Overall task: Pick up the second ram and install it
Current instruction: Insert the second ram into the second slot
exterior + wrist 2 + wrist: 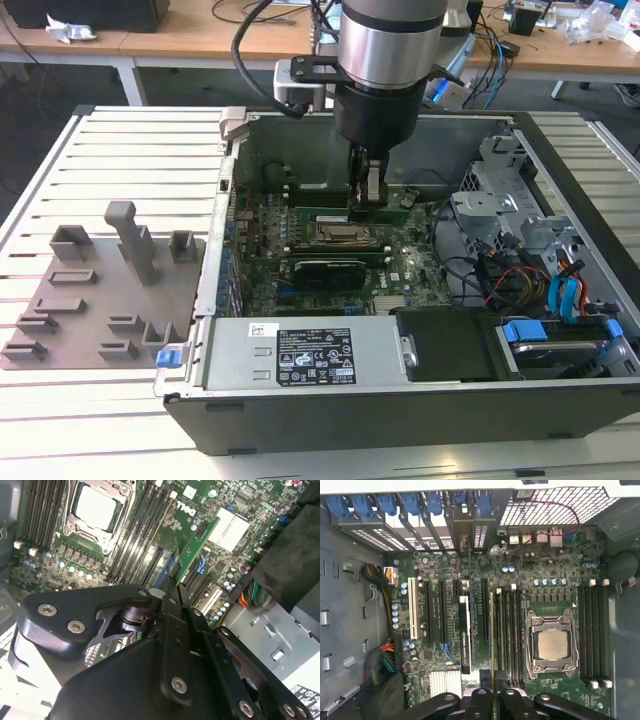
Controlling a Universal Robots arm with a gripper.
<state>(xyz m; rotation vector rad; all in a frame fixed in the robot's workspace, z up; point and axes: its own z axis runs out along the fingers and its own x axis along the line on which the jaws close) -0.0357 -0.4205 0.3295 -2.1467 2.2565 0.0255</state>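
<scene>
My gripper (365, 195) reaches down into the open computer case (215, 250), shut on the second ram (195, 550), a narrow green stick. In the first wrist view the ram (492, 630) shows edge-on, running out from between the fingertips of the gripper (493, 677). It lies along the bank of black memory slots (507, 630) beside the square CPU socket (552, 645), on the side toward the black expansion card (465, 635). I cannot tell whether it touches a slot. In the second wrist view the gripper (175, 582) holds the stick near its middle.
Grey plastic holder blocks (110, 290) stand on the slatted table at the exterior view's left. Inside the case are a power supply (310, 355) along the near wall and drive cages with coloured cables (545, 270) at the exterior view's right. A cluttered desk (200, 30) stands behind.
</scene>
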